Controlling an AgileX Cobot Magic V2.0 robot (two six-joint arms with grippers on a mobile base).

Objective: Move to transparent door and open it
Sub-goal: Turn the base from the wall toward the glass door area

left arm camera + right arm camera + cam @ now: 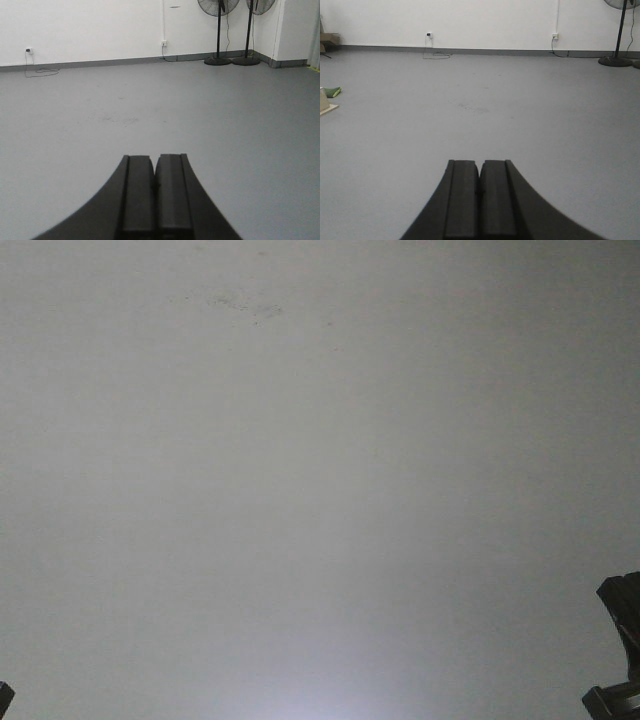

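Observation:
The transparent door is out of view in every frame. My left gripper [155, 159] is shut and empty, its black jaws pressed together and pointing over bare grey floor. My right gripper [480, 164] is also shut and empty, pointing over the same floor. The front view shows only grey floor, with a dark piece of the right arm [622, 640] at the lower right edge and a sliver of the left arm [5, 697] at the lower left corner.
A white wall [90, 25] with a grey skirting runs across the far side. Two black standing fans [218, 30] stand at the far right. Wall sockets with a cable [436, 52] show. A green object [333, 91] and a board lie at the left.

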